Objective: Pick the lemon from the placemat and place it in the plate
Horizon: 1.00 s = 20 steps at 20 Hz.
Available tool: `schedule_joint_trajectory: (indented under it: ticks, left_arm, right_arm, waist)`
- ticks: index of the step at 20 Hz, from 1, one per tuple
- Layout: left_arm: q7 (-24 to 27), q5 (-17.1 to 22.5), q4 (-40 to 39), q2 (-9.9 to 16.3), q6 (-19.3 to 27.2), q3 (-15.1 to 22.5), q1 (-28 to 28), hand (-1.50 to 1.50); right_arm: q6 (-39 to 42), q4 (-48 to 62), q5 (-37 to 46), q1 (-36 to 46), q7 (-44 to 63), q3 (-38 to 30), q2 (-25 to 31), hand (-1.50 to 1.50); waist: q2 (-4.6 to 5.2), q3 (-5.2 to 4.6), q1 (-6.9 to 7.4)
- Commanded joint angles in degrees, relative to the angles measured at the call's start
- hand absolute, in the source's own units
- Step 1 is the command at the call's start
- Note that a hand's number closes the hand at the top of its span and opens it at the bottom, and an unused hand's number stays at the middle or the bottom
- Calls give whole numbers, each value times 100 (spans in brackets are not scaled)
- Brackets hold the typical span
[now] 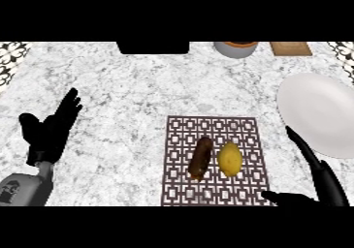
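A yellow lemon (230, 158) lies on the brown patterned placemat (212, 128), right beside a dark brown elongated item (200, 158) to its left. The white plate (321, 114) sits on the counter to the right of the mat. My right hand (315, 177) is open at the lower right, fingers straight and pointing up toward the plate's near edge, thumb stretched left near the mat's corner; it touches neither lemon nor plate. My left hand (50, 127) rests open at the left, fingers up, far from the mat.
Along the counter's far edge stand a black object (153, 47), a grey bowl-like container (235, 48) and a wooden block (290, 48). Patterned wall or floor shows at both upper corners.
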State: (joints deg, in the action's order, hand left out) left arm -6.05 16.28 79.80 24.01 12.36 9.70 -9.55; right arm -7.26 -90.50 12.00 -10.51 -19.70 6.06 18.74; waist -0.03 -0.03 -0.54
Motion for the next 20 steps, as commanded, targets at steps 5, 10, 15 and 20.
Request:
schedule_joint_trajectory:
  ticks: [5,10,15,20]
  left_arm:
    - [30,-5,80,67,-414,-351,211,0]
    - [-355,-244,355,-181,-188,-181,221,0]
    - [65,-313,-257,-302,-415,-390,-109,0]
    - [-254,-538,12,-525,-237,-292,-134,0]
  right_arm:
    - [393,-727,772,-68,1441,481,164,-150]
    - [524,-527,1499,561,2475,991,-133,-150]
    - [859,-680,2089,697,3230,1108,65,-150]
    - [1584,-693,2202,1087,3861,1158,93,-150]
  waist:
    - [-2,0,61]
    - [4,2,84]
    - [7,-1,45]
    - [3,1,57]
